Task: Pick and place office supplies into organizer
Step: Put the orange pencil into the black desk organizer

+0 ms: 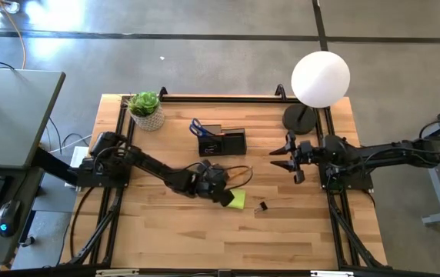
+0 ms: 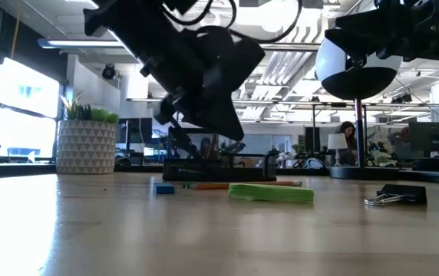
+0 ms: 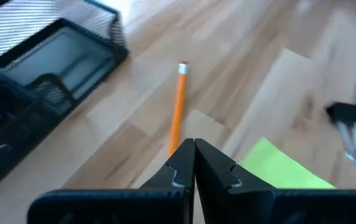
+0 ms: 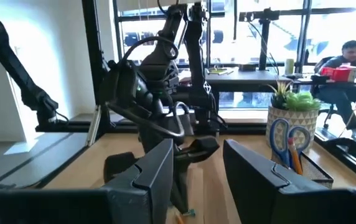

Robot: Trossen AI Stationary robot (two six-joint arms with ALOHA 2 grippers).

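While the left gripper (image 3: 194,163) hangs clenched over the orange pencil (image 3: 178,106), pickup is the step in hand.

Left fingers meet tip to tip with nothing visibly between them; the pencil's near end runs under them, so a true grasp cannot be confirmed. Judged next move: reopen, straddle the pencil, close, lift, carry toward 12 o'clock. Black mesh organizer (image 1: 223,142) stands at 12 o'clock from the gripper, blue-handled scissors (image 1: 197,128) already upright in it. Yellow-green sticky note pad (image 1: 238,199) lies just beside the gripper at 4 o'clock; black binder clip (image 1: 262,206) farther at 3 o'clock. Right gripper (image 1: 291,159) waits at table's 3 o'clock, fingers parted, empty.
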